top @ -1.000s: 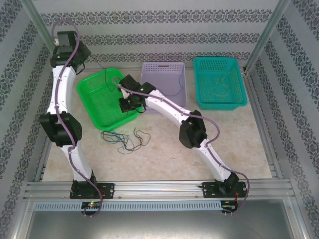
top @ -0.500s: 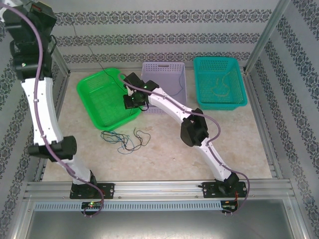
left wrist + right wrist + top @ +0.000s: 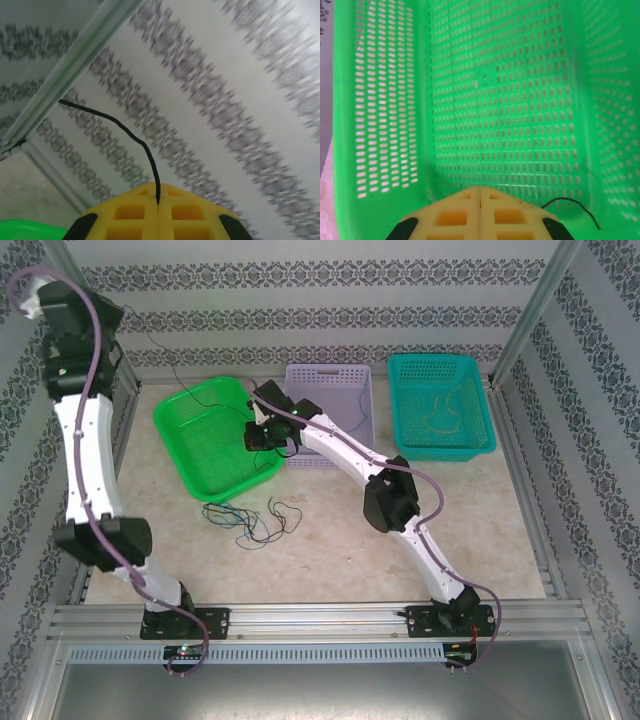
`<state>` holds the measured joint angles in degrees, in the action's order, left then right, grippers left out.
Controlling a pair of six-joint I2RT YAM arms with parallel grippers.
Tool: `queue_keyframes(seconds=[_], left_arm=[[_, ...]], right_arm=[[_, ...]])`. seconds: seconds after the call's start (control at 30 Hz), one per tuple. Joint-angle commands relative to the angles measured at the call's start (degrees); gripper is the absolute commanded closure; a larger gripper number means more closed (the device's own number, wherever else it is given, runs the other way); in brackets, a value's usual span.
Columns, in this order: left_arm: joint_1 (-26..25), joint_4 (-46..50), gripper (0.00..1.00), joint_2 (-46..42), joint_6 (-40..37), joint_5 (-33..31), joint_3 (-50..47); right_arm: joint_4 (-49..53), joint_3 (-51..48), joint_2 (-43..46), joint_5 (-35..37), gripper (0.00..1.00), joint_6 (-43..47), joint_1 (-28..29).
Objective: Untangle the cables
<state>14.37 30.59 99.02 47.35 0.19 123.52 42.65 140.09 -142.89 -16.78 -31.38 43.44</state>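
- The table (image 3: 330, 550) has a pale top that looks like stone, cream with faint marks.
- A green basket (image 3: 205, 440) with small holes sits at the far left. It is turned a bit crooked.
- A purple basket (image 3: 330, 390) sits at the far middle, just beside the green one.
- A teal basket (image 3: 475, 415) sits at the far right, a little apart from the purple one.
- A loose bunch of thin cables (image 3: 250, 518) lies flat on the bare top, near the front of the green basket. Dark and blue strands cross in loops.
- A silver metal rail (image 3: 320, 618) runs along the near edge.
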Motion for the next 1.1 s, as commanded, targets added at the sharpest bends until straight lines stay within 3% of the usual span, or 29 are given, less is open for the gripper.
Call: queue_keyframes(seconds=[0.0,0.07,0.13,0.3,0.4,0.53,0.67,1.0,1.03,1.07], left_arm=[[0.65,7.01,1.0,6.53,-3.76,6.29,3.08],[0.36,8.46,1.0,9.65,-4.53,8.63,2.91],[-0.15,9.94,1.0,11.68,-5.56,8.77,1.4],[-0.58,6.62,1.0,10.33,-5.4,5.05,-10.17],[-0.7,6.37,1.0,10.81,-5.92,4.57,-12.37],[-0.66,6.02,1.0,10.74,-7.3,4.9,-13.82],[-0.81,5.37,1.0,12.73,-7.29,11.76,-11.94],[-5.63,7.03,1.0,16.5,-10.33,16.79,-12.66],[-6.04,7.03,0.98,17.3,-10.43,17.48,-12.3],[-6.42,7.61,0.89,18.29,-10.58,18.1,-11.35]], right_arm=[[-0.52,0.09,0.5,-1.89,1.0,-0.95,1.13],[-0.12,-0.25,0.72,-1.69,0.97,-1.02,1.54],[0.24,-0.88,1.24,-1.25,0.88,-0.84,1.88],[0.24,-3.23,2.93,-0.03,0.65,-1.03,2.17],[0.53,-3.51,3.25,0.49,0.58,-0.95,2.35],[1.14,-3.46,3.38,1.83,0.53,-0.79,2.6],[0.59,-4.64,6.14,5.28,0.5,0.42,2.92],[-7.7,-20.44,25.75,17.13,0.47,5.38,3.53],[-8.07,-22.0,27.34,17.44,0.47,5.58,3.52],[-8.41,-23.83,29.25,17.77,0.47,5.86,3.48]])
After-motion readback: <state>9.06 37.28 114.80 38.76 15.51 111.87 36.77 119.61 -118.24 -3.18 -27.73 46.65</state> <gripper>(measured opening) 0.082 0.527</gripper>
